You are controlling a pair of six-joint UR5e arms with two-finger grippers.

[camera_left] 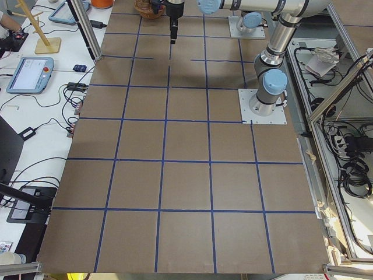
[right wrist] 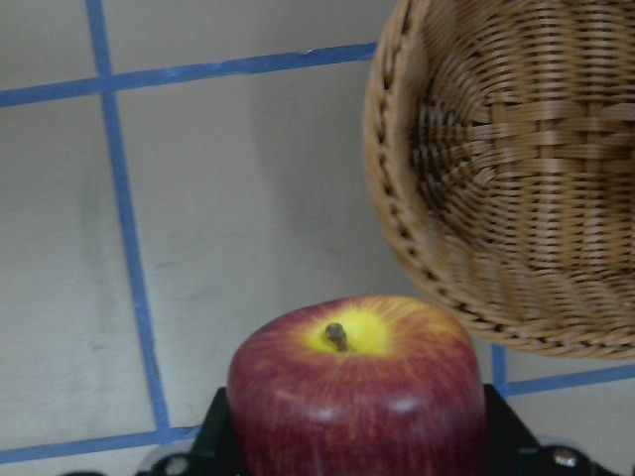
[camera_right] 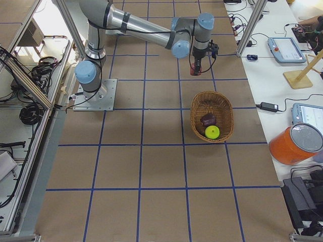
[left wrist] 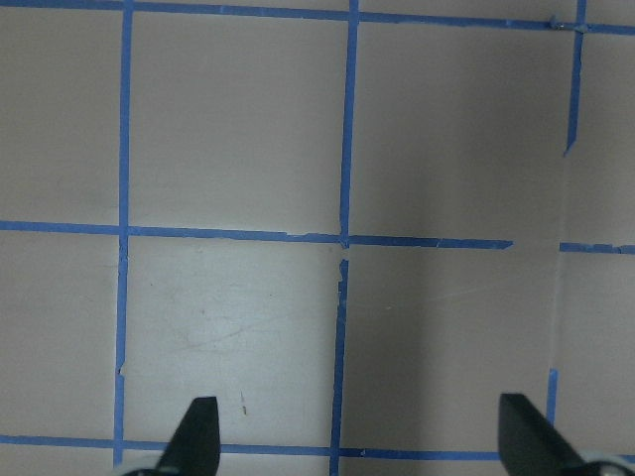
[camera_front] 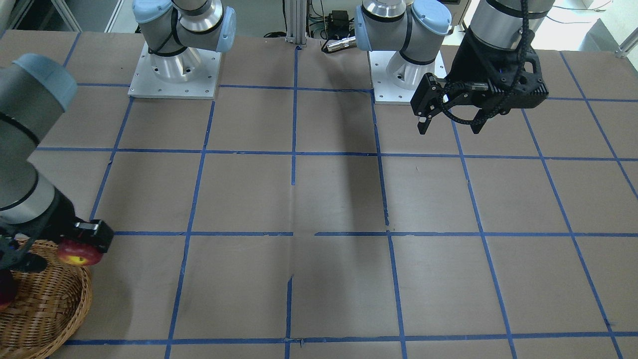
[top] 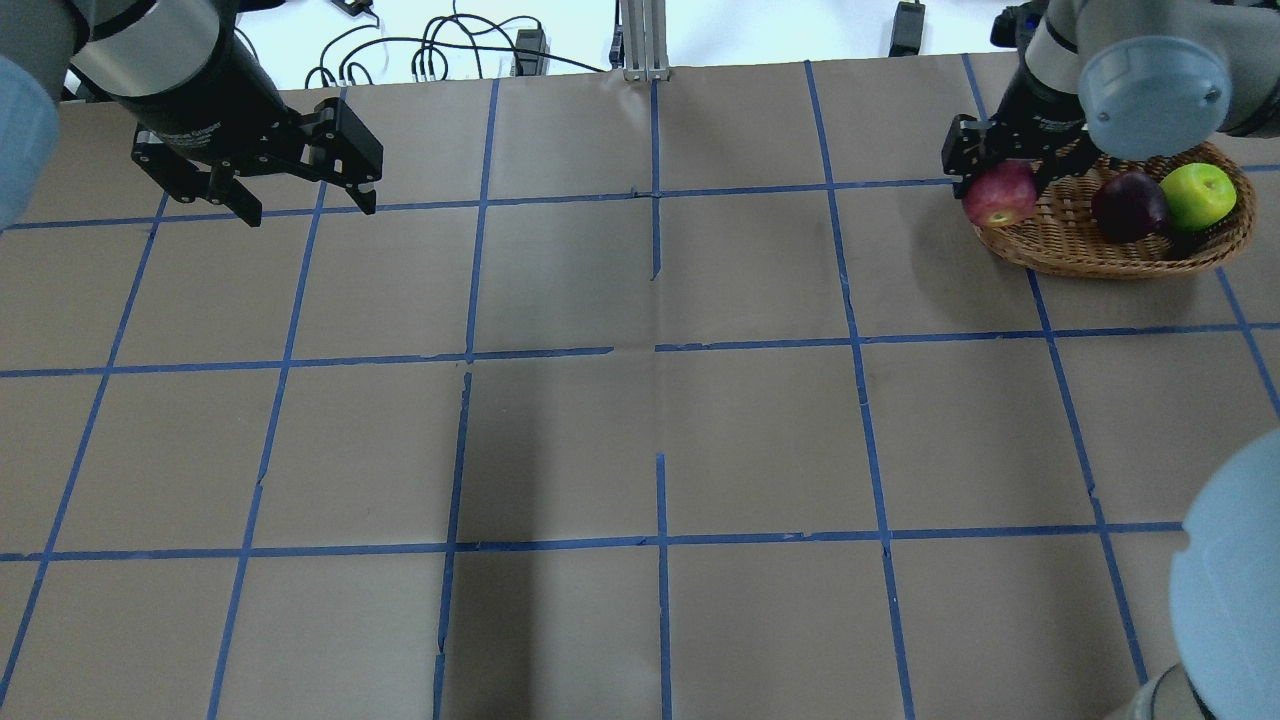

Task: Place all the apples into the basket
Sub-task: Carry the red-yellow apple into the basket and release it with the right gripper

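Carrying the red apple (right wrist: 357, 397), clamped between the right fingers (top: 960, 165), looks the last step: move over the basket (right wrist: 397, 198) just beside them, then release; left fingers (left wrist: 198, 431) spread, empty.

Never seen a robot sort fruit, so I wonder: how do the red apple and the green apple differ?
The red apple is red with a yellow patch round its stem; the green apple is plain lime-green. The red apple is gripped by the right claw, not in the basket; the green apple lies inside it. Both look similar in size.
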